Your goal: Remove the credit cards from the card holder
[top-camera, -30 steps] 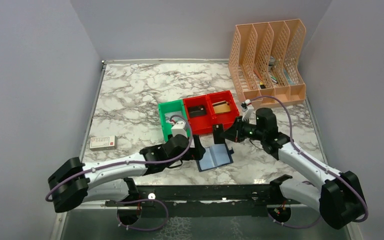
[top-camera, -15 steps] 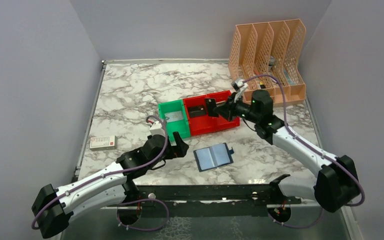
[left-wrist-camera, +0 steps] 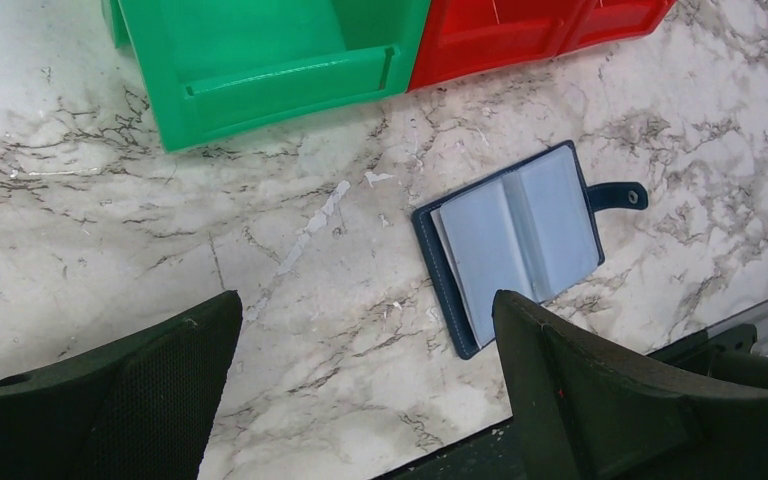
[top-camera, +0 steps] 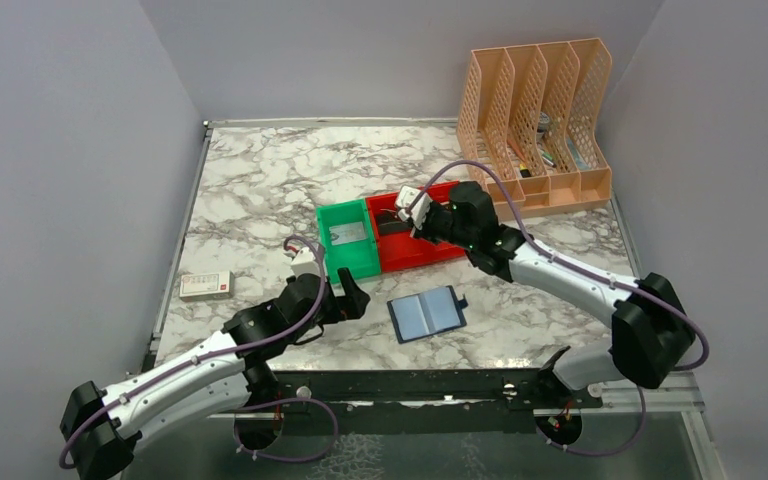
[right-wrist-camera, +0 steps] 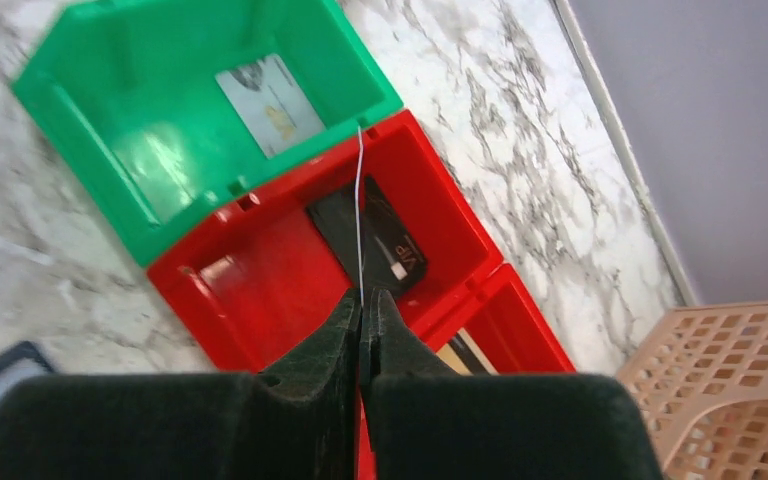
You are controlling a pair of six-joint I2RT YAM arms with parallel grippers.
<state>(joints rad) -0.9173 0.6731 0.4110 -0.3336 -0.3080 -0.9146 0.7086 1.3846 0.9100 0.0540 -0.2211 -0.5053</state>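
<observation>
The card holder [top-camera: 426, 314] lies open and flat on the marble near the front edge, a navy cover with grey-blue panels; it also shows in the left wrist view [left-wrist-camera: 515, 250]. My left gripper [top-camera: 350, 297] is open and empty, just left of it [left-wrist-camera: 365, 300]. My right gripper [top-camera: 407, 215] is shut on a thin card [right-wrist-camera: 359, 210], seen edge-on, above the red bin [right-wrist-camera: 260, 290]. A black card [right-wrist-camera: 385, 245] lies in that bin. A pale card [right-wrist-camera: 265, 90] lies in the green bin [right-wrist-camera: 80, 110].
The green bin [top-camera: 350, 262] and the red double bin [top-camera: 405, 250] stand side by side mid-table. A peach file organiser [top-camera: 535, 110] stands at the back right. A small white and red box [top-camera: 206, 285] lies at the left. The metal rail [top-camera: 410, 385] runs along the front edge.
My right gripper has moved from beside the card holder up and left to above the red bin, holding the card. My left gripper has drawn back left, away from the card holder.
</observation>
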